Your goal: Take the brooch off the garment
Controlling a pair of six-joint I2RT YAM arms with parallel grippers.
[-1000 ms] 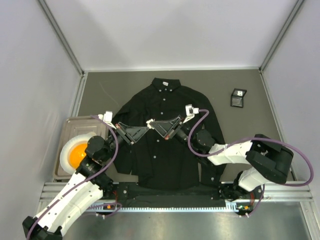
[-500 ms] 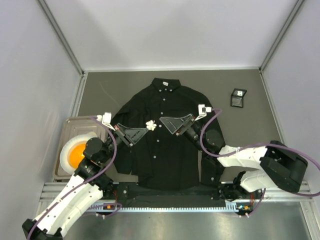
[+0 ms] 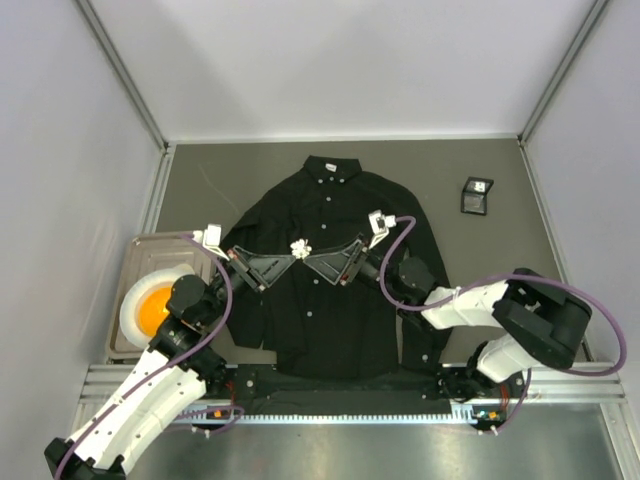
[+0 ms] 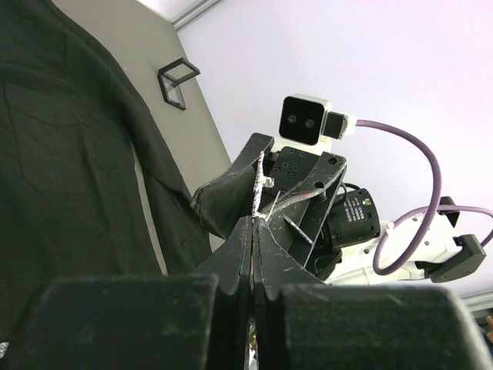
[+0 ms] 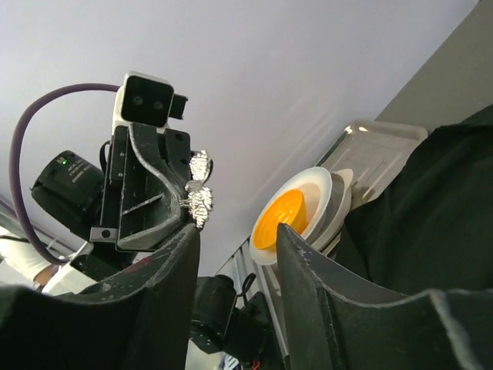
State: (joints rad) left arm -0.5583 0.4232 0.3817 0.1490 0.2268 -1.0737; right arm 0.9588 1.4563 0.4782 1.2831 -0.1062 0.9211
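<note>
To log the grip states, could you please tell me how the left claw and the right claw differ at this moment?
The left claw is shut, its fingers pinching the brooch; the right claw is open and holds nothing. The left claw reaches in from the left and the right claw from the right, so their tips point at each other. Both hover over the garment, with their tips nearly meeting.

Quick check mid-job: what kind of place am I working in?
Probably a lab test cell: plain white panel walls on aluminium framing, left arm and right arm bolted to a rail, one garment laid flat.
</note>
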